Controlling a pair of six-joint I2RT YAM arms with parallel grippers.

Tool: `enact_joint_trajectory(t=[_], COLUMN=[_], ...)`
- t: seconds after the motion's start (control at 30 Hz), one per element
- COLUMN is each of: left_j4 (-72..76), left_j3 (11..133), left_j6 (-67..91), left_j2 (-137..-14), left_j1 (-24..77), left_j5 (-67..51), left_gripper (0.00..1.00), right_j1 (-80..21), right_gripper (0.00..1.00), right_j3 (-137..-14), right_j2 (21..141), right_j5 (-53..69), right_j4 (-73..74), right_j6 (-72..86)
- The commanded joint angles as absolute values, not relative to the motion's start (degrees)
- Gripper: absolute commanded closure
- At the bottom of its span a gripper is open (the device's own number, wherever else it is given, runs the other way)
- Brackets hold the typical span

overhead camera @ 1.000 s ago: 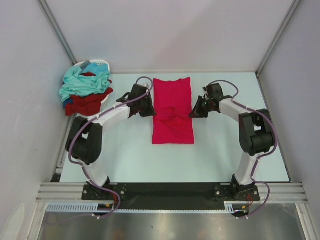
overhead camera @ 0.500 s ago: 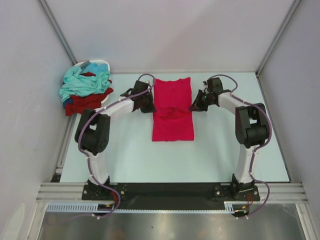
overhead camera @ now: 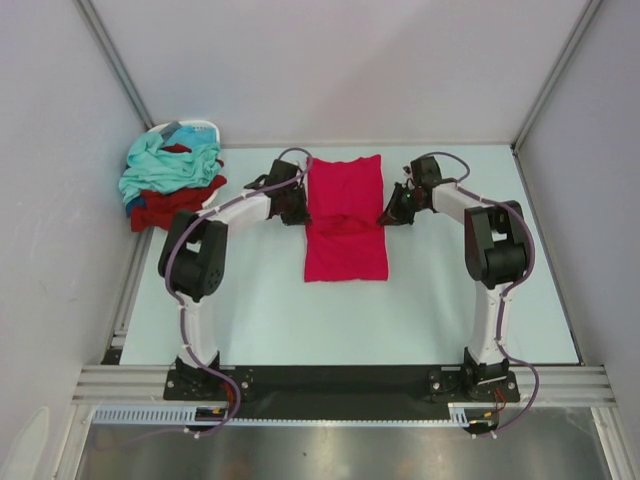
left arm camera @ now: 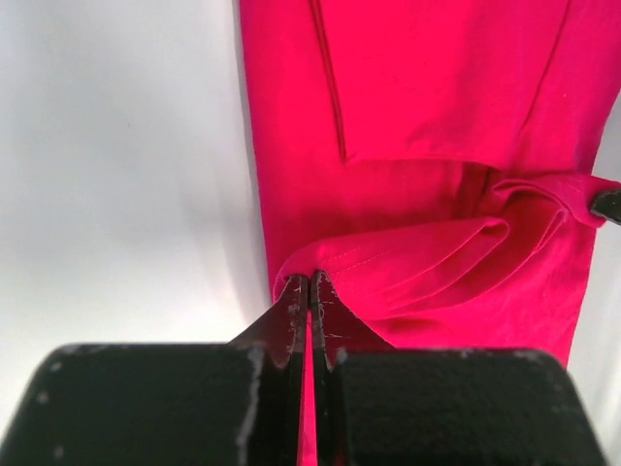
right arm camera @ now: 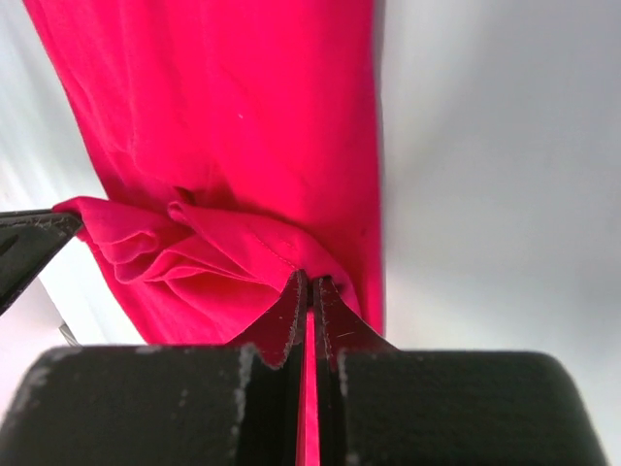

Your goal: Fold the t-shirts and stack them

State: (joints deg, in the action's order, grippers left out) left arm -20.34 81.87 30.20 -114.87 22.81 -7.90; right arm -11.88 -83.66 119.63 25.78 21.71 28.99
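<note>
A crimson-pink t-shirt (overhead camera: 345,215) lies as a long narrow strip in the middle of the table, its near part lifted into a loose fold (left arm camera: 437,257). My left gripper (overhead camera: 298,212) is shut on the shirt's left edge (left arm camera: 310,277). At the opposite side, my right gripper (overhead camera: 387,216) is shut on the right edge (right arm camera: 310,277). Red cloth shows between both pairs of fingers. The other t-shirts, light teal (overhead camera: 165,165) over dark maroon (overhead camera: 175,205), lie heaped at the far left.
A small white basket (overhead camera: 190,128) peeks out under the heap of shirts at the far left corner. White walls with metal posts close the table on three sides. A black rail runs along the near edge by the arm bases.
Both grippers have carried the shirt's side edges a little toward the far end and down, and its middle is still bunched up. Both arms have stretched out.
</note>
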Motion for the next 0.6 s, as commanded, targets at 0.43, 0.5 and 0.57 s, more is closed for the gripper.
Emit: enact_joint_trajectory(t=[0.43, 0.5, 0.57], left_j4=[-33.3, -29.4, -23.2], left_j3=[96.3, 92.2, 84.1], left_j6=[24.6, 27.6, 30.1], left_j2=[-107.3, -100.9, -95.0], left_j1=[21.3, 21.5, 21.7], left_j5=[-9.1, -11.9, -14.0], left_gripper=[0.0, 0.0, 0.01], right_j1=[-12.5, -13.6, -14.1], right_gripper=[0.0, 0.0, 0.0], right_j3=[-94.0, -87.8, -82.6], right_j2=[109.8, 106.0, 101.8], right_j5=[26.8, 27.7, 29.3], right_j4=[26.0, 23.0, 16.6], right_j6=[23.6, 24.3, 30.2])
